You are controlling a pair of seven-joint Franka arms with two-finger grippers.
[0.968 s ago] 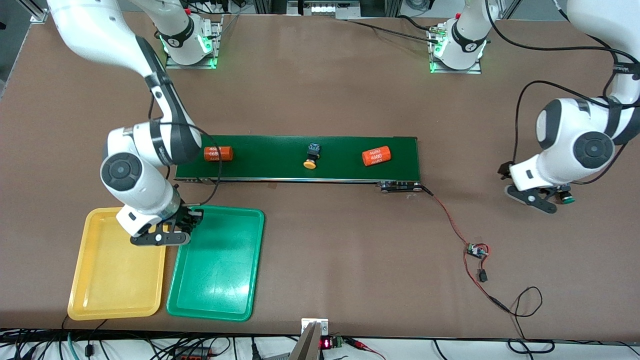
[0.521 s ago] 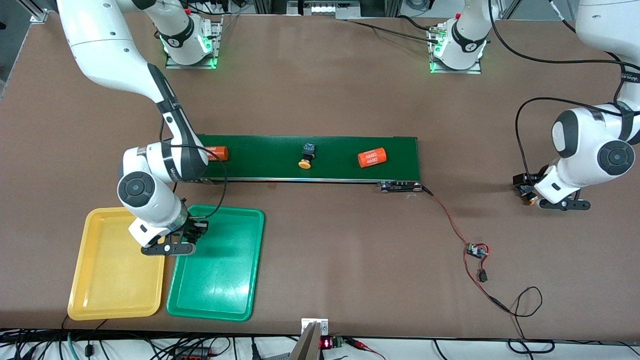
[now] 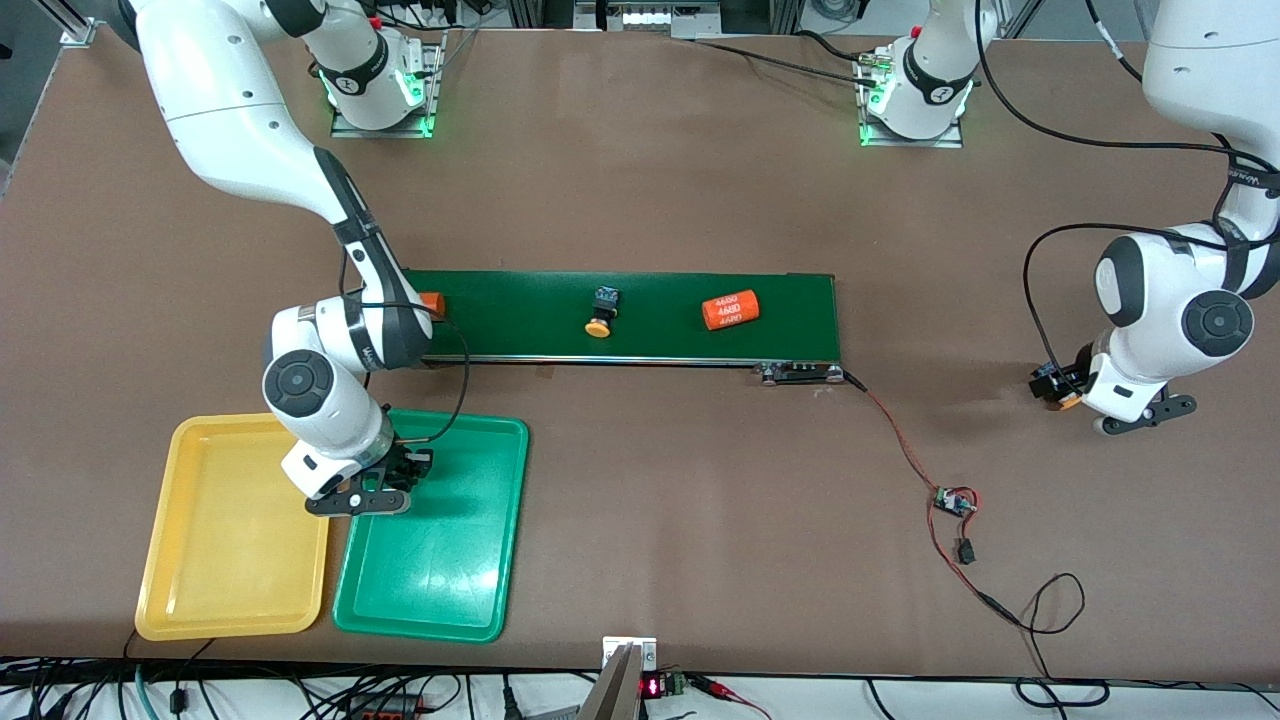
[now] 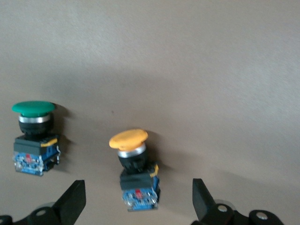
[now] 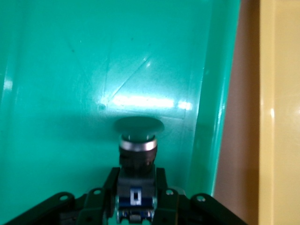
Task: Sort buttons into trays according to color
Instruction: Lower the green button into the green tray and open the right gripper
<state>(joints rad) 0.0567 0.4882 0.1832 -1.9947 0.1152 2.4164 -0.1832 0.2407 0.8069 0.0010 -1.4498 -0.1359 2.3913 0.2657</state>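
My right gripper is shut on the dark body of a green-capped button, low over the green tray. In the front view that gripper is over the tray's side next to the yellow tray. My left gripper is open, its fingers on either side of a yellow-capped button lying on the bare table at the left arm's end. A second green-capped button lies beside it. Another yellow-capped button rides on the belt.
The dark-green conveyor belt runs across the middle. An orange "4680" cylinder lies on it, and another is half hidden by the right arm. A red cable with a small circuit board lies on the table.
The right gripper carried the green button from the trays' shared edge to over the green tray. The left gripper shifted over the yellow button. The things on the belt slid toward the right arm's end.
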